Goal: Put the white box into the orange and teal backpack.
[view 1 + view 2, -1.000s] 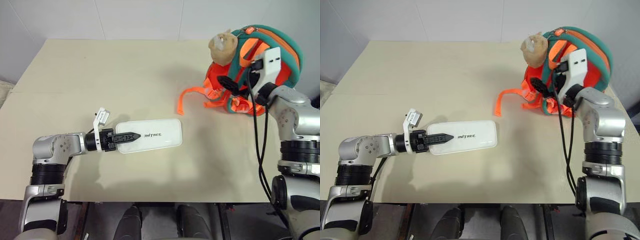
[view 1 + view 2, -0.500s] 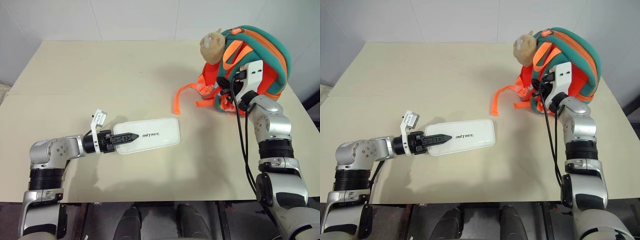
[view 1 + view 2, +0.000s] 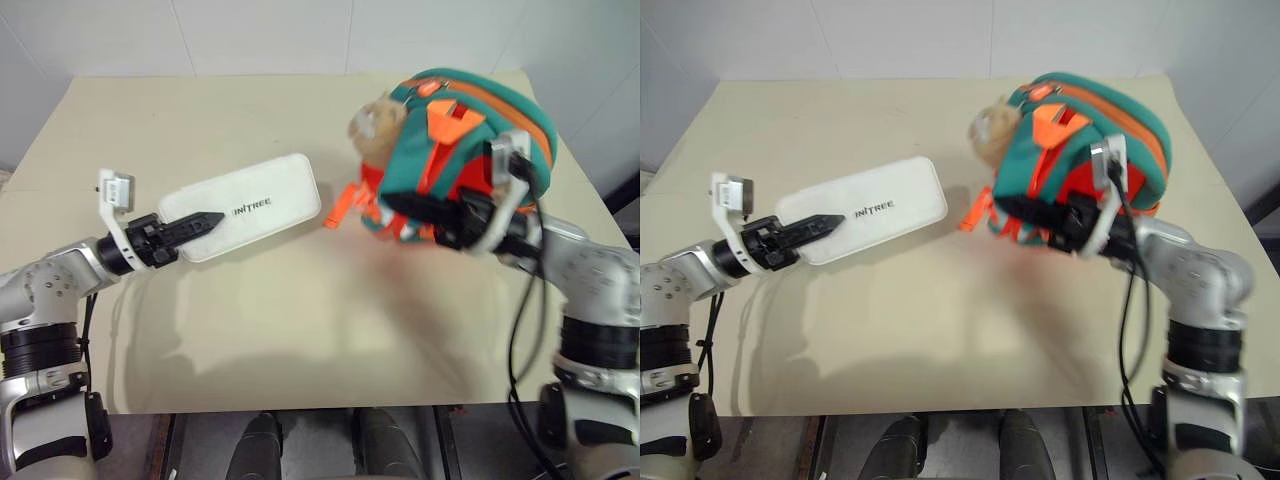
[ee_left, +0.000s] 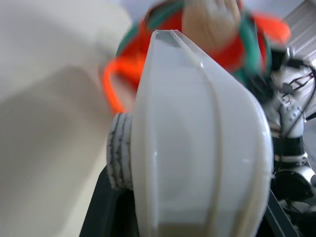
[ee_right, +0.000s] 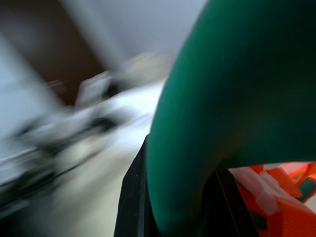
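Occupying most of the scene, the beige bench (image 3: 300,330) carries both task items over its far half. The orange and teal backpack (image 3: 465,150) is the largest item; it sits at the right, tipped toward the left, its teal-trimmed top facing away from the middle of the bench. A tan plush animal (image 3: 378,122) hangs at its far-left edge, and an orange webbing strap (image 3: 338,205) trails from its lower left side toward the bench surface.

The right hand (image 3: 415,207) lies along the near underside of the backpack, pointing left, its black fingers pressed into the orange and teal fabric. In the right wrist view a thick teal band (image 5: 217,108) fills the space between the two fingers, so the hand is clamped on the backpack's trim.

The white box (image 3: 240,205) is at the left, well apart from the bench's near edge and just left of the strap. It is tilted, its far-right end raised toward the backpack, and its shadow falls separately on the bench below, so it appears lifted clear. Dark lettering (image 3: 250,206) is legible on its upper face.

The left hand (image 3: 185,228) grips the near-left end of the box, one black finger lying across the top face. The left wrist view confirms the box edge held between the fingers (image 4: 120,158).
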You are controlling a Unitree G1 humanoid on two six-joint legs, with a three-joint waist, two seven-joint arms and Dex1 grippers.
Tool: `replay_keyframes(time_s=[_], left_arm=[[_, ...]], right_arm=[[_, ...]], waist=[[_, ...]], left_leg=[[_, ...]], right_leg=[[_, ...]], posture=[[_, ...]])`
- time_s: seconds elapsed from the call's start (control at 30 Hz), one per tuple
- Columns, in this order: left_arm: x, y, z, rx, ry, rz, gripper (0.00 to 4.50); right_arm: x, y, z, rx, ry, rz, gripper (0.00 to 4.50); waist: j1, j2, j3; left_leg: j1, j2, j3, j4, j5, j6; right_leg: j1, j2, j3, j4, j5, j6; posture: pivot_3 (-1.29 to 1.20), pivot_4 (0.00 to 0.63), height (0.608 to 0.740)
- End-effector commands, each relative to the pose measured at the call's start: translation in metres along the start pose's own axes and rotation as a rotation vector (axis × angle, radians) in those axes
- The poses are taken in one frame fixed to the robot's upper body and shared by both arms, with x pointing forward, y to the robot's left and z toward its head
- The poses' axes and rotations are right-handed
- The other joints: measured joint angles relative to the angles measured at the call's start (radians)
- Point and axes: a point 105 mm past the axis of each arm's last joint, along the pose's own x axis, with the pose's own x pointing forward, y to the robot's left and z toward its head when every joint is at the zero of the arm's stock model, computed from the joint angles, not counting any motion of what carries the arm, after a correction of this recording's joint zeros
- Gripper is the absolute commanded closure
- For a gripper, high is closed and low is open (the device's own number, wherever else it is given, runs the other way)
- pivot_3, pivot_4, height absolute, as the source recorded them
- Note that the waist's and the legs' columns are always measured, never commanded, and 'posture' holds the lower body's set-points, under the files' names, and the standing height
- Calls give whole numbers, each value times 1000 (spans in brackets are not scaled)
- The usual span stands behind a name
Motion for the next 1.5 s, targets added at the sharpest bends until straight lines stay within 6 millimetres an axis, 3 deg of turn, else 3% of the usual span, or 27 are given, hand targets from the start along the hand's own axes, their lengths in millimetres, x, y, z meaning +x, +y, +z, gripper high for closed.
replay_keyframes(time_s=[0.03, 0.13, 0.3, 0.57, 0.83, 1.07, 1.33, 1.5], left_arm=[[-9, -18, 20, 98, -57, -53, 3270], [-12, -23, 23, 120, -70, -60, 3270], [-12, -39, 25, 170, -78, -123, 3270], [-13, -74, 49, 259, -191, -206, 3270], [4, -98, 47, 264, -137, -307, 3270], [18, -83, 37, 286, -73, -293, 3270], [27, -55, 53, 413, -80, -238, 3270], [28, -48, 49, 433, 0, -260, 3270]], right_arm=[[-1, 51, -9, 13, 78, 186, 4488], [-8, 58, -15, 56, 105, 172, 4488], [-21, 41, -17, 86, 125, 62, 4488], [-20, 19, -20, 72, 129, 10, 4488], [-23, 9, -25, 78, 154, 2, 4488], [-24, 10, -28, 72, 161, 7, 4488], [-33, 19, -32, 72, 172, -10, 4488], [-38, 25, -37, 80, 189, -17, 4488]], waist=[[0, 0, 0], [5, -1, 0], [15, -2, 1], [26, -3, 1], [27, -3, 1], [27, -3, 1], [29, -3, 1], [28, -3, 1]], left_leg=[[0, 0, 0, 0, -1, 0], [0, 0, 1, 3, -1, 1], [1, -1, 1, 6, -1, 1], [1, -1, 1, 6, 0, 1], [0, -1, 1, 7, 0, 1], [1, -1, 1, 7, 0, 1], [0, -1, 1, 7, 0, 1], [0, -1, 1, 7, 0, 1]], right_leg=[[0, 0, 0, -1, 0, 0], [0, 0, 0, -3, 0, 0], [1, 0, 0, -1, 2, 0], [1, 0, 0, -1, 3, 0], [2, 0, 0, -1, 3, 0], [2, 0, 0, -1, 3, 1], [2, 1, 0, -2, 3, 1], [2, 1, 0, -2, 3, 1]], posture=[[0, 150, 740], [0, 150, 740], [0, 150, 740], [0, 150, 740], [0, 150, 740], [0, 150, 740], [0, 150, 740], [0, 150, 740]])
